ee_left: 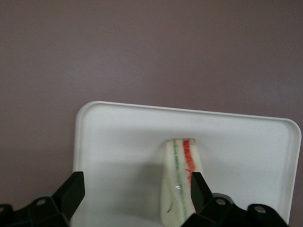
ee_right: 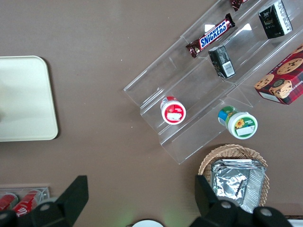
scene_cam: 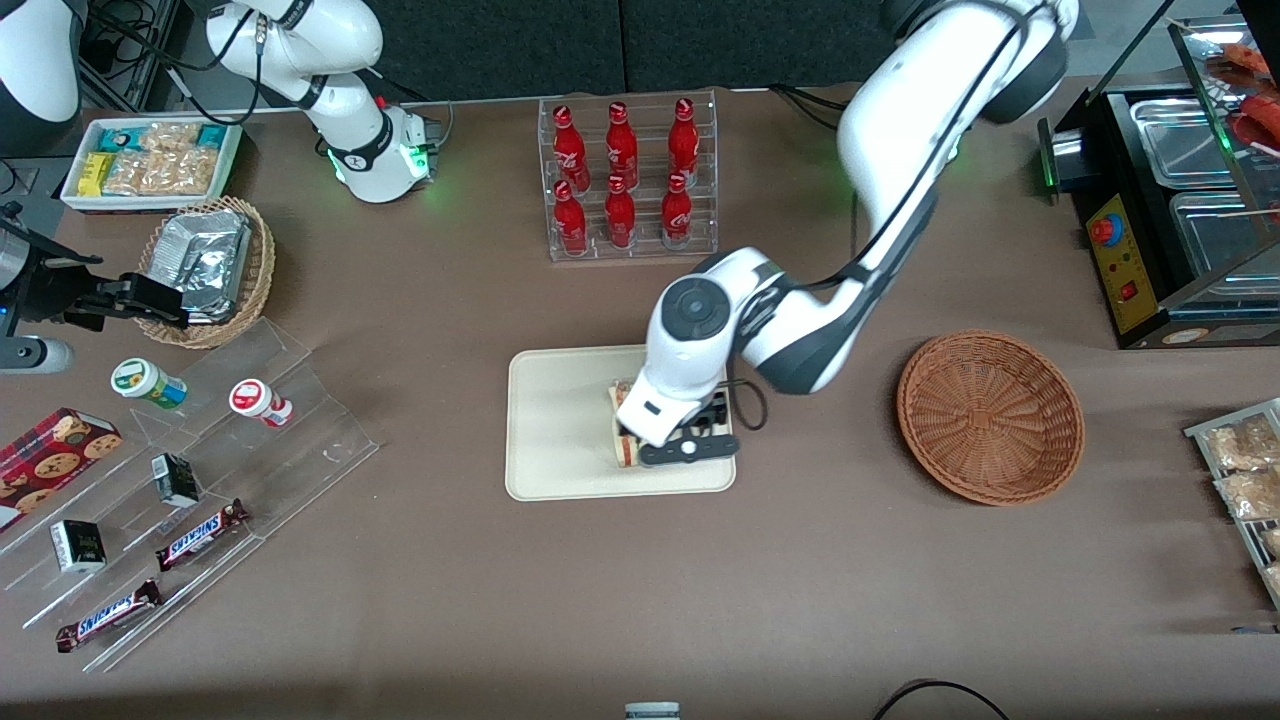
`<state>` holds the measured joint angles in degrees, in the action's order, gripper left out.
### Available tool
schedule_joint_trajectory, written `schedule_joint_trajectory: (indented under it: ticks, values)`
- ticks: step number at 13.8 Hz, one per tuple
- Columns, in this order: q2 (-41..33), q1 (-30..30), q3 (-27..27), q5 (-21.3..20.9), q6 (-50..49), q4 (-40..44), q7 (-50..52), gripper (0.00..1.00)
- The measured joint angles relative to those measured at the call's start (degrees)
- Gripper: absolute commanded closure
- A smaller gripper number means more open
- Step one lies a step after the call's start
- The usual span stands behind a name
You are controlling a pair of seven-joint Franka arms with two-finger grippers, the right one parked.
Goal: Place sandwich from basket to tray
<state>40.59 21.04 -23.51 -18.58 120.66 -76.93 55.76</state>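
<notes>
The sandwich (ee_left: 182, 184) rests on the cream-white tray (ee_left: 118, 142), its green and orange-red filling edge showing. My gripper (ee_left: 135, 189) hangs well above the tray and is open, its jaws wide apart. The sandwich lies well below both fingers, and nothing is gripped. In the front view the gripper (scene_cam: 672, 440) and wrist cover most of the sandwich (scene_cam: 626, 452), on the part of the tray (scene_cam: 560, 420) toward the working arm's end. The reddish-brown basket (scene_cam: 990, 415) stands empty beside the tray, farther toward that end.
A rack of red bottles (scene_cam: 628, 178) stands farther from the front camera than the tray. A tan basket of foil packets (scene_cam: 205, 270) and an acrylic stepped display (scene_cam: 200, 470) with snacks lie toward the parked arm's end. A black appliance (scene_cam: 1170, 200) stands at the working arm's end.
</notes>
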Motion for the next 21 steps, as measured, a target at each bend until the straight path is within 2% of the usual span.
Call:
schedule_joint_trajectory:
  ticks: [3,10,13,17,21]
  values:
    - [-10.27,-6.79,-1.53,3.98,-0.28,-9.84,-5.79,0.01]
    - [-28.50,-27.99,-3.13,17.66,-0.30,-31.05,-36.74,0.01]
    - [-34.78,-34.37,-3.06,21.11,-0.88,-37.62,-47.09,0.01]
    - [-42.60,-40.47,-2.68,24.34,-8.68,-39.56,-53.44,0.01]
    - [-48.76,-41.40,0.66,24.94,-19.47,-34.48,-54.53,0.00]
